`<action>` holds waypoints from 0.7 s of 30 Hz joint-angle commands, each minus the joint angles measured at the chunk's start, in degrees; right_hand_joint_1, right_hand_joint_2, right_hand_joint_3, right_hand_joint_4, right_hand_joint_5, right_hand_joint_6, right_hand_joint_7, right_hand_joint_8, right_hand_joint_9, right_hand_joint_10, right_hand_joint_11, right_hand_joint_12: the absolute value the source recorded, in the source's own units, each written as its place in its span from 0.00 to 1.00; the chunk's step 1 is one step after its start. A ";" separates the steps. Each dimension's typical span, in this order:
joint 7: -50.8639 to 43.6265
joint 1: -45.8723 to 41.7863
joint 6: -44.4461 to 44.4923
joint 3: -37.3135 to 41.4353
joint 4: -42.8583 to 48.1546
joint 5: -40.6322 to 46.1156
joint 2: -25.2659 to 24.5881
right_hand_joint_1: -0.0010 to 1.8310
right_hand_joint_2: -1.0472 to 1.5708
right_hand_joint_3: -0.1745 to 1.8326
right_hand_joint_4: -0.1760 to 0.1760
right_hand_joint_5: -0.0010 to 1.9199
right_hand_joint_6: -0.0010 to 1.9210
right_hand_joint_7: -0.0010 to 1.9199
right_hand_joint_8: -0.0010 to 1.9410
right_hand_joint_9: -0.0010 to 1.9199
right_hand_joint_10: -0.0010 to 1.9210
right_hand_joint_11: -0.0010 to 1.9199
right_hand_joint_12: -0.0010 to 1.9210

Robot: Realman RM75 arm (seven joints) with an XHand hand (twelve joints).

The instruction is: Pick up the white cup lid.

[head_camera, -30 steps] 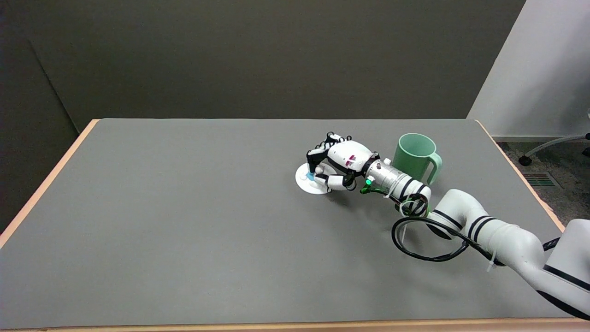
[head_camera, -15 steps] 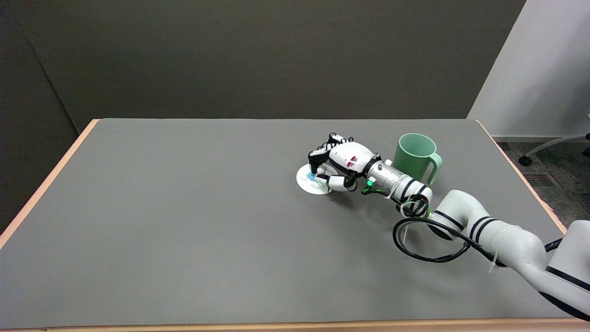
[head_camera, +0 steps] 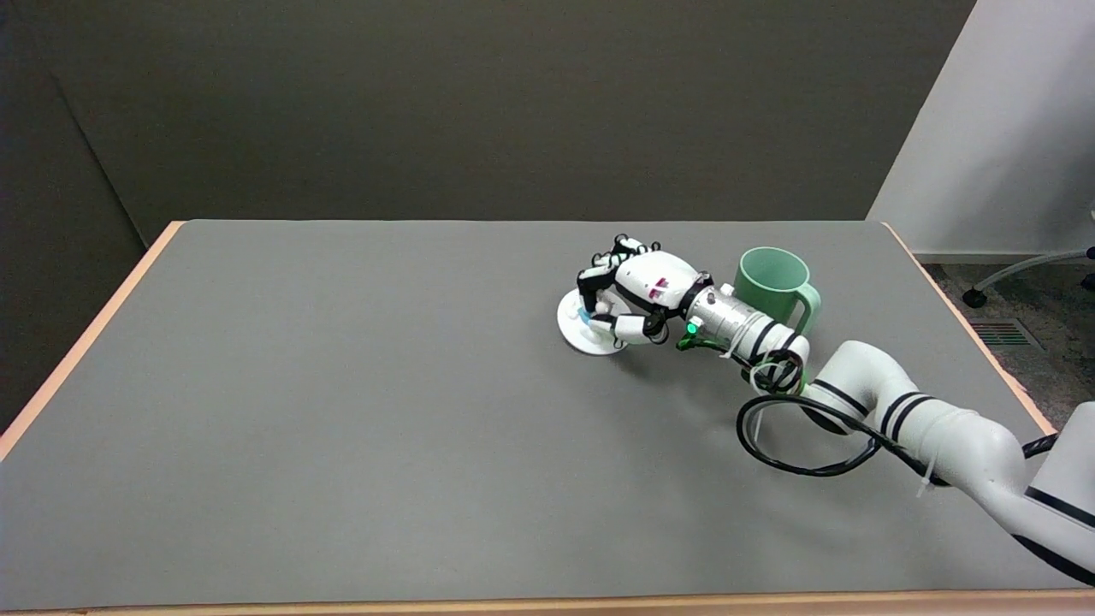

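The right arm [head_camera: 907, 419] reaches in from the lower right across the grey table [head_camera: 342, 411], and the right hand [head_camera: 637, 295] has its fingers curled over the white cup lid [head_camera: 582, 329], pinching its blue knob. Since a second ago hand and lid have risen and shifted slightly toward the far side; the lid now appears tilted, so the lift seems begun. Just behind the wrist stands the green mug [head_camera: 774, 287], unmoved.

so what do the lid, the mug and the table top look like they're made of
The lid: probably thin plastic, plain white, smooth and flat, with a small blue spot, pinched by the right hand.
The mug: pale green, evenly coloured and matt, likely plastic, perhaps ceramic.
The table top: flat grey matt sheet, maybe laminate, edged with light wood.
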 commanded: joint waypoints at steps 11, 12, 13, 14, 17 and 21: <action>-5.97 4.66 1.53 -0.24 -6.49 -4.74 5.81 0.46 0.86 0.19 1.00 0.33 0.78 0.24 0.43 0.22 0.47 0.01 0.64; -4.48 4.22 1.90 -1.12 -6.31 -3.86 5.72 0.46 0.86 0.19 1.00 0.33 0.78 0.24 0.43 0.22 0.48 0.01 0.65; 0.27 3.02 3.05 -3.83 -5.76 -1.08 5.44 0.46 0.86 0.19 1.00 0.33 0.78 0.24 0.43 0.22 0.48 0.01 0.65; 0.31 3.02 3.05 -3.86 -5.76 -1.08 5.44 0.46 0.86 0.19 1.00 0.33 0.78 0.24 0.43 0.22 0.48 0.01 0.65; 0.31 2.89 3.05 -3.40 -5.84 -1.08 5.48 0.46 0.86 0.19 1.00 0.33 0.78 0.24 0.42 0.22 0.48 0.00 0.65; 0.39 2.50 2.89 -3.10 -6.06 -0.60 5.96 0.40 0.70 0.49 0.74 0.35 0.17 0.33 0.23 0.24 0.42 0.00 0.64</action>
